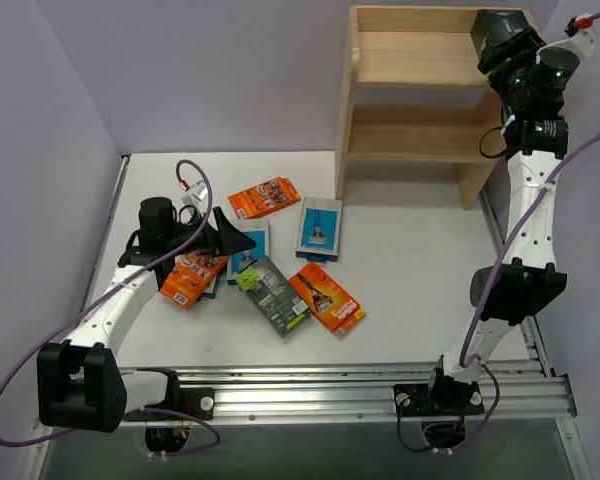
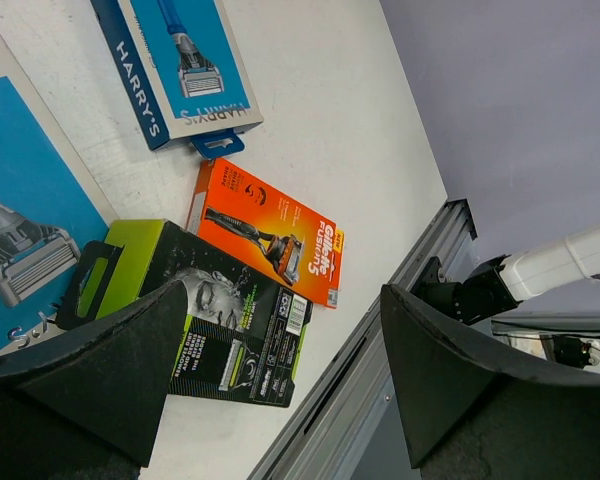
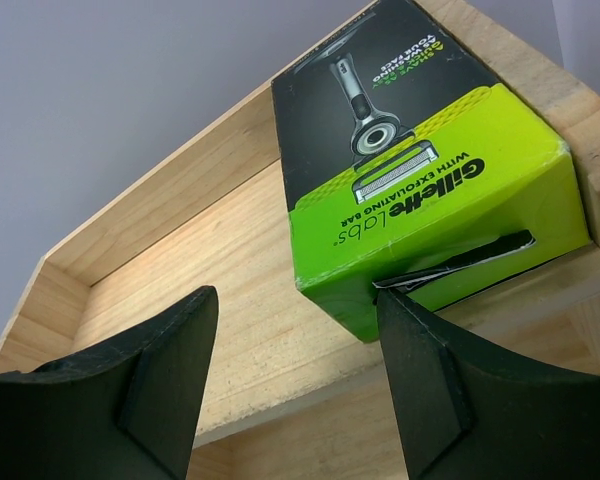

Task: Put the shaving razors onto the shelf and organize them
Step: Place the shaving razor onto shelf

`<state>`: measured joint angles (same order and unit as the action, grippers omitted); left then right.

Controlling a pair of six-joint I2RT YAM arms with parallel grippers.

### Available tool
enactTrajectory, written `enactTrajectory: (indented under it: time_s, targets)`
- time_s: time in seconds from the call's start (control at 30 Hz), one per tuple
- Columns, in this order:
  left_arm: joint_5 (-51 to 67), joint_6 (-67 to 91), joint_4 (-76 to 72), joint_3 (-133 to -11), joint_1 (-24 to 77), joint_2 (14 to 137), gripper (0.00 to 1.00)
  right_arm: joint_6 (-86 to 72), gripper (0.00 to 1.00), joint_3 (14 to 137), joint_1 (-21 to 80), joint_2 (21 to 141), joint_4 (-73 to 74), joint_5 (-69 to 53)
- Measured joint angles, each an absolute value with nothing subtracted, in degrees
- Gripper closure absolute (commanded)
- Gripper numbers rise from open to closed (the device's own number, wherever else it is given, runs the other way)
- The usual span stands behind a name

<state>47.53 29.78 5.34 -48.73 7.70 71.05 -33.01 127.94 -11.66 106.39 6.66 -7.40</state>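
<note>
My right gripper hangs wide and empty at the right end of the top tier of the shelf, arm stretched high. The black box lies just ahead, nearer my right finger, long axis running back, lime end toward me. My left gripper gapes above a second black box on the worktop.

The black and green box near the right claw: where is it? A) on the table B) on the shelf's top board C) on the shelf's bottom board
B: the black and green box lies on the top board of the shelf, at its right end, just ahead of the open right claw.
</note>
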Motion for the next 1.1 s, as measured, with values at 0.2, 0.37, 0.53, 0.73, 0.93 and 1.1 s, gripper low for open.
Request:
enactTrajectory:
  time_s: [0.2, 0.37, 0.53, 0.73, 0.93, 1.1]
  targets:
    - [47.77, 29.78, 5.32, -48.73, 7.38, 71.05, 0.13, -33.04, 0.37, 126.78, -11.84, 105.41, 6.46, -8.01]
    - [47.79, 29.76, 5.32, -48.73, 6.87, 71.05, 0.13, -33.19, 0.36, 121.38, -12.34, 100.49, 6.52, -8.62]
    - [47.77, 29.67, 5.34, -48.73, 6.76, 71.02, 0.13, -33.23, 0.33, 115.15, -12.56, 93.03, 6.24, -9.72]
    - [47.20, 29.30, 5.45, -48.73, 6.76, 70.59, 0.13, -32.97, 0.32, 105.82, -12.78, 82.30, 5.08, -11.90]
    - [43.97, 27.83, 6.94, -48.80, 6.76, 68.86, 0.13, -33.19, 0.32, 89.23, -12.12, 71.02, 2.13, -17.63]
    - [40.21, 25.89, 10.17, -49.71, 6.74, 67.96, 0.13, -32.64, 0.32, 75.37, -6.09, 63.77, 1.78, -20.43]
